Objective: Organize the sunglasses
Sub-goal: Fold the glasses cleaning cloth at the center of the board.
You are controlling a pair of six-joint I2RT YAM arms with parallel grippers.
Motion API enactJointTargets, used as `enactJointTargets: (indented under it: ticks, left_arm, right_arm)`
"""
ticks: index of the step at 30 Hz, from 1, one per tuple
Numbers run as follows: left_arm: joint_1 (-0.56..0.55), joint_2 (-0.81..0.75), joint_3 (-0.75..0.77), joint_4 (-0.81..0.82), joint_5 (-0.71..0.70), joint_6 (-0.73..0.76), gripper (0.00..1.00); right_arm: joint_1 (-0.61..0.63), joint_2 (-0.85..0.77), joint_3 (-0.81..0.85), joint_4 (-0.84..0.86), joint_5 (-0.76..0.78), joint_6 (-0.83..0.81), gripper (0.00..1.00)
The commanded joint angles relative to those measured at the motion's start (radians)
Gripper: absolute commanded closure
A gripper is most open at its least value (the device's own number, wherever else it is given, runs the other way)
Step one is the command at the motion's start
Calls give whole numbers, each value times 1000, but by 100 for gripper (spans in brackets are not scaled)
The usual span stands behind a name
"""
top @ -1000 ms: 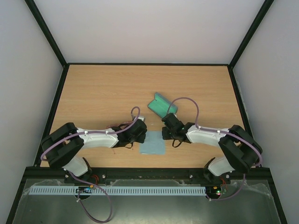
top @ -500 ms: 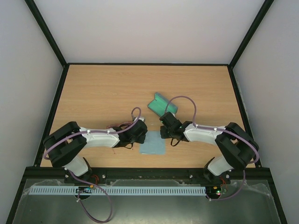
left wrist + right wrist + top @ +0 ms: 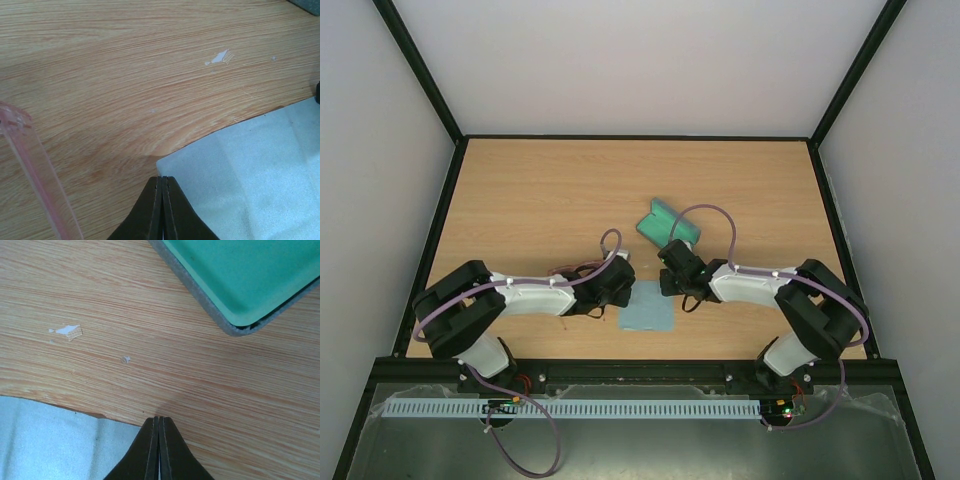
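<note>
My left end effector (image 3: 162, 179) and right end effector (image 3: 159, 419) are both clenched at the cloth's (image 3: 250, 170) far corners; whether fabric is caught, I cannot tell. The sunglasses (image 3: 37, 167) lie on the desk (image 3: 125, 75) to its left. Taking up the cloth seems the step in hand; next, lift both corners evenly.

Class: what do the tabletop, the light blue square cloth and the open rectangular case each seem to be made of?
Light wooden tabletop: wood-grain laminate probably, matt, with a chipped white spot.
Light blue square cloth: soft fine-textured fabric, creased from folding.
Open rectangular case: grey fuzzy outside, smooth green lining; likely felt-covered.
</note>
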Motion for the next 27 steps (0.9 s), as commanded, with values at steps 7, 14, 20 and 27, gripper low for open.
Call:
enactJointTargets:
  ticks: [7, 14, 20, 27]
  left_arm:
    - [11, 10, -3, 20, -6, 5, 98]
    - [12, -26, -1, 20, 8, 7, 98]
    - [11, -42, -12, 21, 15, 3, 98]
    - [7, -63, -33, 27, 24, -6, 98]
  right_arm:
    - [12, 3, -15, -59, -9, 2, 99]
    - [20, -92, -18, -88, -5, 3, 99]
    - [24, -132, -27, -106, -3, 7, 99]
    - [28, -160, -52, -103, -6, 15, 99]
